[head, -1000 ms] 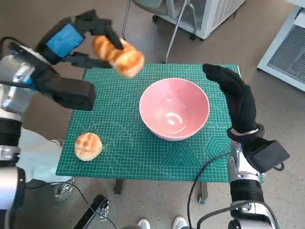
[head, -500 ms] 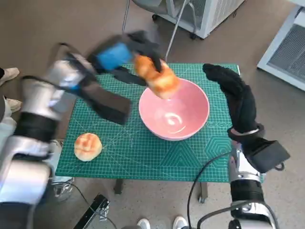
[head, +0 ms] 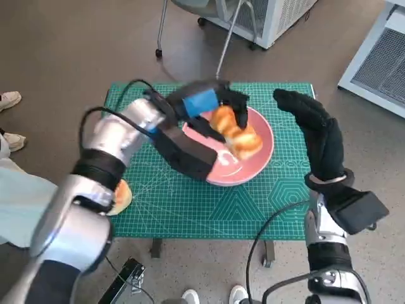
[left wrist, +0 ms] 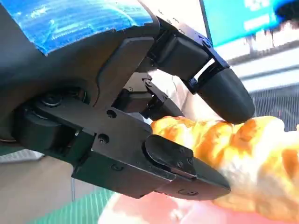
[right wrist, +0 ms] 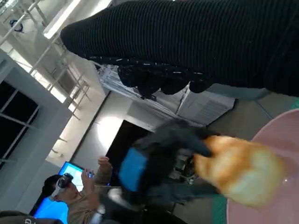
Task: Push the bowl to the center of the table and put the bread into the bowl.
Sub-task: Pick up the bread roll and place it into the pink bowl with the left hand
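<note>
The pink bowl sits on the green cutting mat, a little right of the table's middle. My left hand grips a long golden bread and holds it over the bowl's inside. The left wrist view shows the black fingers clamped round the bread. A second, round bread lies at the mat's left front, partly hidden by my left arm. My right hand hangs open beside the bowl's right rim, fingers spread. The right wrist view shows the bread above the bowl's rim.
A chair's legs and a white cabinet stand behind the table. Another white cabinet is at the far right. A shoe shows at the left, and a person appears in the right wrist view.
My left arm has swung right and lowered, carrying the long bread from above the mat's back left to over the bowl. The right hand has hardly moved.
</note>
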